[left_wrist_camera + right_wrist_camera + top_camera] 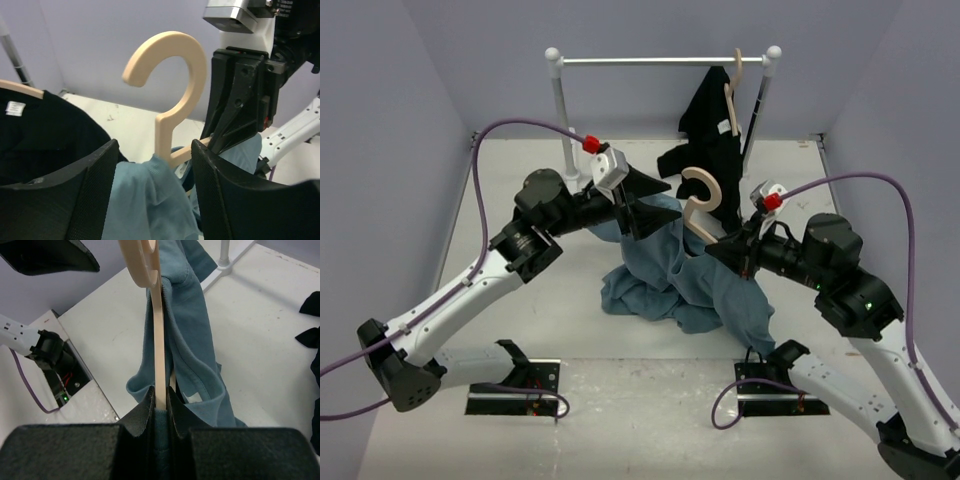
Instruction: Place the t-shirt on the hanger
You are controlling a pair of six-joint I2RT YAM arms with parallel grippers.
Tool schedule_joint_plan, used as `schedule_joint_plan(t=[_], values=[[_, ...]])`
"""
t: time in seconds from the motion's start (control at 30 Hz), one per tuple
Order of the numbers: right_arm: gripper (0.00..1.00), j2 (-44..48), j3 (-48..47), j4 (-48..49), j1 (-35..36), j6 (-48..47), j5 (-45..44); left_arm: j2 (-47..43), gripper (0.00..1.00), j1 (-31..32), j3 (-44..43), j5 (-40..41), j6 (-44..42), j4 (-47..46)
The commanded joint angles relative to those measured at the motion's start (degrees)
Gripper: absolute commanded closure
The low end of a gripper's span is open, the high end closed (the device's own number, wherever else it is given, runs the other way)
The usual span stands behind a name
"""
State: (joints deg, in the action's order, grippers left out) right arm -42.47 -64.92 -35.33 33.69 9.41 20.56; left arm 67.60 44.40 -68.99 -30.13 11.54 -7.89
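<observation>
Your right gripper is clamped on the hanger at lower centre — your left gripper sits jaws apart, the t-shirt between them.

Top view: one hanger shoulder buried in t-shirt folds, its hook and the bare arm to the right gripper show. Right wrist view: hook cut off at top edge. On black garment, label print too small to read.

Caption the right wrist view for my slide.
Right gripper clamps the wooden hanger edge-on, blue t-shirt hanging beside it.
</observation>
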Motion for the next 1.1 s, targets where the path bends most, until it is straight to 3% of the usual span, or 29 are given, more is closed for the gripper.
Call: schedule_joint_plan(t=[0.0, 0.13, 0.23, 0.3, 0.47, 0.57, 0.6, 0.63, 0.67, 0.73, 0.8, 0.93, 1.07], values=[[1.0, -0.9, -4.1, 2.9, 0.1, 0.3, 2.9, 4.1, 0.43, 0.2, -2.0, -8.8, 3.7, -5.4], [1.0, -1.3, -4.9, 2.5, 0.1, -0.4, 5.3, 7.2, 0.63, 0.2, -3.4, -10.9, 5.3, -6.5], [1.0, -1.5, -4.7, 2.2, 0.1, -1.2, 7.0, 8.7, 0.66, 0.2, -4.1, -13.4, 6.4, -7.6], [1.0, -1.2, -4.0, 1.9, 0.1, -2.1, 7.8, 9.6, 0.98, 0.2, -5.0, -15.6, 6.8, -8.6], [1.0, -1.1, -2.5, 1.0, 0.0, -4.6, 8.5, 9.5, 1.0, 0.1, -5.9, -21.4, 7.5, -10.3], [1.0, -0.6, -2.0, 0.8, 0.0, -5.1, 5.7, 9.0, 1.0, 0.1, -7.9, -20.9, 6.2, -7.0], [0.97, -0.2, -2.0, 0.8, 0.0, -4.9, 4.6, 8.8, 1.0, 0.1, -8.3, -19.8, 5.9, -5.4], [0.76, 0.4, -2.1, 0.9, 0.0, -4.3, 2.7, 8.2, 1.0, 0.1, -8.5, -18.1, 5.2, -4.1], [0.42, 1.2, -2.3, 1.1, 0.0, -3.6, 0.3, 7.5, 1.0, 0.1, -8.5, -16.1, 4.1, -2.9], [0.28, 2.7, -2.5, 1.8, 0.0, -1.9, -5.3, 6.5, 1.0, 0.1, -7.7, -11.0, 3.4, -1.9], [0.01, 6.7, -2.4, 3.5, 0.0, -0.5, -10.2, 5.2, 1.0, 0.1, -7.0, -4.1, 2.7, -1.1], [0.01, 13.8, 0.5, 10.5, 0.0, 3.3, -8.3, 4.9, 1.0, 0.2, -8.1, 6.9, 3.2, 1.2], [0.01, 12.2, 4.0, 16.4, 0.2, 12.3, 5.5, 5.4, 1.0, 0.8, -9.7, 15.6, 5.4, 0.9]])
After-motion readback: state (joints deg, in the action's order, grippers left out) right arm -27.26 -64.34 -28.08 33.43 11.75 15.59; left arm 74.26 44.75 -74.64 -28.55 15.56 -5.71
